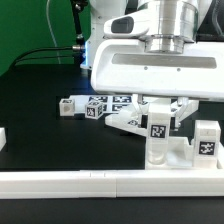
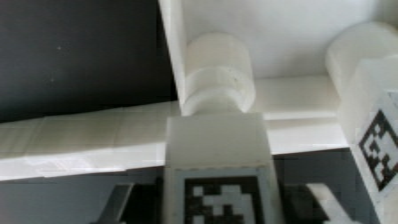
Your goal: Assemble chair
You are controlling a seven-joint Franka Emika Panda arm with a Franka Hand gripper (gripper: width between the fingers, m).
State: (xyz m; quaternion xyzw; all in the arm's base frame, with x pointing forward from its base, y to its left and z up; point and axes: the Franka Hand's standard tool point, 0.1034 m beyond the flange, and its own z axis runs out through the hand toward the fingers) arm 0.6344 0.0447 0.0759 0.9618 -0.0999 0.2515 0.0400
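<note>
Chair [image 1: 172, 152] work centres on the gripper [image 1: 163, 107], whose dark fingers [image 2: 128, 205] straddle a tagged post [image 1: 157, 128]. They pinch it rather than stand just off it. The post is upright on a white slab [image 1: 180, 158], probably so its end seats squarely. In the wrist view a rounded peg [image 2: 222, 75] lies in line beyond the post, which suggests the arm is lined up along that axis. A second tagged post [image 1: 207, 140] stands on the same slab toward the exterior view's right. The slab is pushed against the long white rail [image 1: 60, 182], which likely braces it against sideways force. Loose tagged parts [image 1: 95, 107] wait on the black table [image 1: 40, 95] behind, toward the exterior view's left.
</note>
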